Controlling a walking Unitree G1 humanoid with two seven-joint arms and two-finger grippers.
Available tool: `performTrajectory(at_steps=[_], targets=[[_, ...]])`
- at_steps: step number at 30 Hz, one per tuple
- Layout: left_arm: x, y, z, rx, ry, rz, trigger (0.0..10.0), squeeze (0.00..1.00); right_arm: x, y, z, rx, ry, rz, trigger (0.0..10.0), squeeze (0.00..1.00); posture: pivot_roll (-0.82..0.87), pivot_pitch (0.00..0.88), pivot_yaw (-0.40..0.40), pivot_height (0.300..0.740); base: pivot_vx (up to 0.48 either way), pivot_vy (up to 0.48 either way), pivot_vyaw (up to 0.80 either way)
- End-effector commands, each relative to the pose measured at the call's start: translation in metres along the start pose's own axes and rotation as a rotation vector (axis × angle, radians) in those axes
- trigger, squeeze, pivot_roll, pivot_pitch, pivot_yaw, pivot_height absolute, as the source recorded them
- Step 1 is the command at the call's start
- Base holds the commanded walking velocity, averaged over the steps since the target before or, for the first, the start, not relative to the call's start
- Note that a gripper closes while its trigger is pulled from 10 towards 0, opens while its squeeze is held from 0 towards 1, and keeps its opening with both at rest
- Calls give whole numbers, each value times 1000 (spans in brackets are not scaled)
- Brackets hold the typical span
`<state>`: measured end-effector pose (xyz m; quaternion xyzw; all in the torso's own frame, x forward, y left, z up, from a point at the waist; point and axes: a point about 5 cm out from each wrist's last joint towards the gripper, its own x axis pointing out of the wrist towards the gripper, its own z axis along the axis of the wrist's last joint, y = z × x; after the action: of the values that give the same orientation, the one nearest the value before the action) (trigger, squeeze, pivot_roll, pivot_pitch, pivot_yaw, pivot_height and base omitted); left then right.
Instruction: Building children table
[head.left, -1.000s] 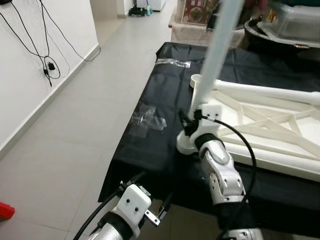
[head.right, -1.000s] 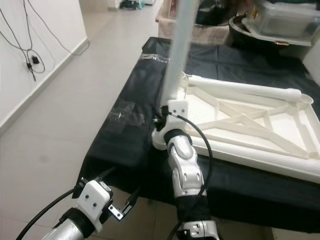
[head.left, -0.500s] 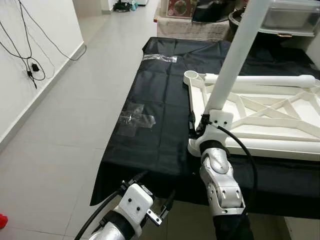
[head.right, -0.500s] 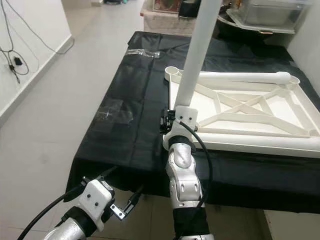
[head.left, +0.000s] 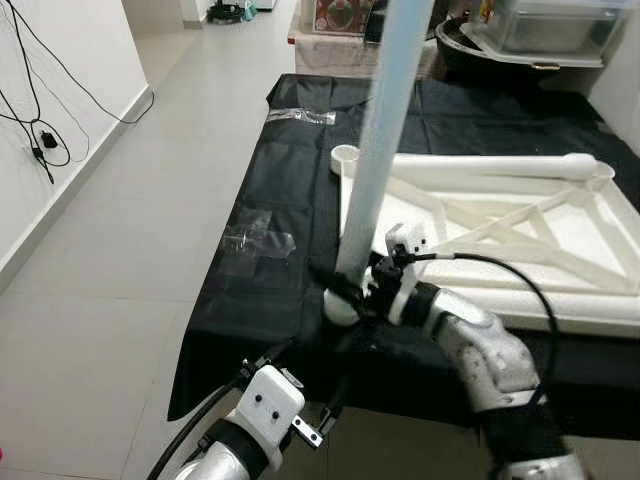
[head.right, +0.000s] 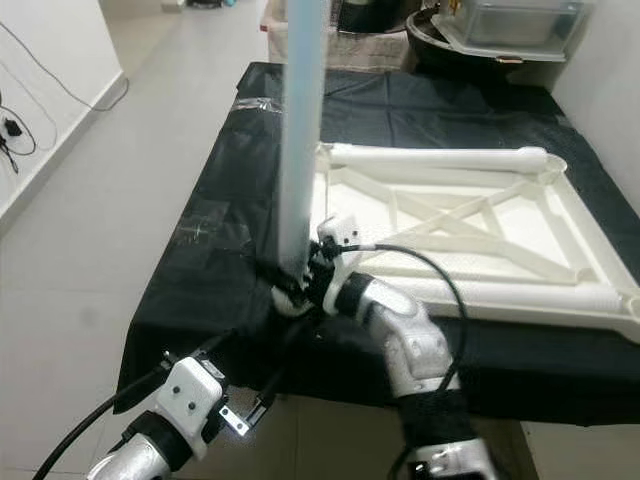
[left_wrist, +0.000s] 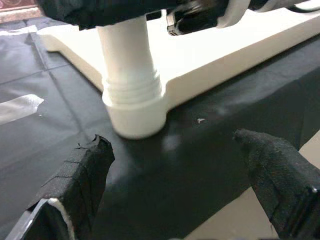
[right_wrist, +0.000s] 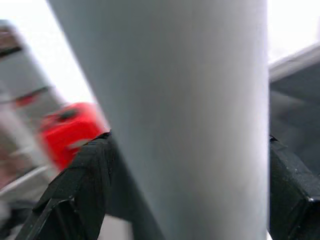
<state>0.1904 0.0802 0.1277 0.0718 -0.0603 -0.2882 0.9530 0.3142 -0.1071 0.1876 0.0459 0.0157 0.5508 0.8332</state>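
At the frame's (head.left: 520, 215) near corner socket (left_wrist: 134, 112), on the black worktop (head.left: 290, 200), the upright leg (head.left: 385, 130) is clamped by the right gripper (head.left: 362, 285); seating is judged underway. Twisting comes next. Left gripper (left_wrist: 170, 165) hangs spread.

A home: tiled floor (head.left: 120, 250), white wall with cables (head.left: 40, 120), storage boxes (head.left: 545, 25) behind.
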Motion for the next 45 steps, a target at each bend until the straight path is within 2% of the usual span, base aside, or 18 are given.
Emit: performTrajectory(at_steps=[1, 6, 7, 17, 22, 24, 25, 26, 27, 28, 30, 35, 36, 37, 38, 42, 43, 45], targets=[[-2, -2, -4, -8, 17, -12, 10000, 0, 11, 10, -6, 35, 15, 134, 10000, 0, 91, 150, -48, 740, 0, 0, 0], [-3, -1, -4, -3, 15, -6, 10000, 0, 35, 2, 6, -15, -1, 230, 10000, 0, 109, 155, -49, 740, 0, 0, 0], [-3, -2, -3, -2, 14, -6, 10000, 0, 40, 3, 8, -23, -14, 243, 0, 0, 111, 155, -49, 740, 0, 0, 0], [-3, 0, 1, 6, -12, 17, 10000, 0, 47, -1, -4, -47, -7, 52, 0, 0, 103, 160, -52, 740, 0, 0, 0], [-1, 4, 4, 19, -37, 57, 10000, 0, 31, -28, -14, -42, -64, -602, 0, 0, 85, 162, -49, 740, 0, 0, 0], [-1, 4, 4, 19, -37, 57, 10000, 0, 31, -28, -14, -42, -64, -602, 0, 0, 85, 162, -49, 740, 0, 0, 0], [-1, 4, 4, 20, -38, 60, 10000, 0, 15, -34, -17, -36, -70, -859, 0, 0, 82, 161, -49, 740, 0, 0, 0], [-1, 4, 4, 20, -38, 60, 10000, 0, 15, -34, -17, -36, -70, -859, 0, 0, 82, 161, -49, 740, 0, 0, 0], [-1, 5, 4, 21, -39, 62, 10000, 0, -2, -33, -21, -19, -76, -1090, 0, 0, 83, 162, -48, 740, 0, 0, 0], [-1, 5, 4, 21, -39, 62, 10000, 0, -2, -33, -21, -19, -76, -1090, 0, 0, 83, 162, -48, 740, 0, 0, 0], [0, 5, 4, 23, -38, 63, 10000, 0, -22, -21, -30, 36, -83, -1385, 0, 0, 85, 161, -49, 740, 0, 0, 0], [-1, 5, 4, 25, -36, 63, 10000, 0, -17, -11, -34, 81, -97, -1457, 0, 0, 88, 163, -49, 740, 0, 0, 0], [-1, 5, 3, 25, -35, 62, 10000, 0, -6, -9, -32, 102, -127, -1411, 5765, 0, 87, 163, -48, 740, 0, 0, 0], [-1, 5, 3, 25, -35, 62, 10000, 0, -6, -9, -32, 102, -127, -1411, 5765, 0, 87, 163, -48, 740, 0, 0, 0], [-1, 5, 3, 25, -35, 62, 10000, 0, 3, -8, -28, 98, -160, -1364, 10000, 0, 88, 163, -49, 740, 0, 0, 0], [0, 5, 3, 25, -34, 62, 10000, 0, 9, -8, -25, 92, -183, -1331, 10000, 0, 88, 163, -49, 740, 0, 0, 0], [0, 5, 3, 24, -34, 62, 10000, 0, 15, -6, -17, 68, -233, -1259, 10000, 1000, 88, 164, -50, 740, 0, 0, 0], [0, 4, 3, 23, -34, 60, 10000, 0, 22, -5, -10, 51, -282, -1162, 10000, 1000, 83, 164, -50, 740, 0, 0, 0]])
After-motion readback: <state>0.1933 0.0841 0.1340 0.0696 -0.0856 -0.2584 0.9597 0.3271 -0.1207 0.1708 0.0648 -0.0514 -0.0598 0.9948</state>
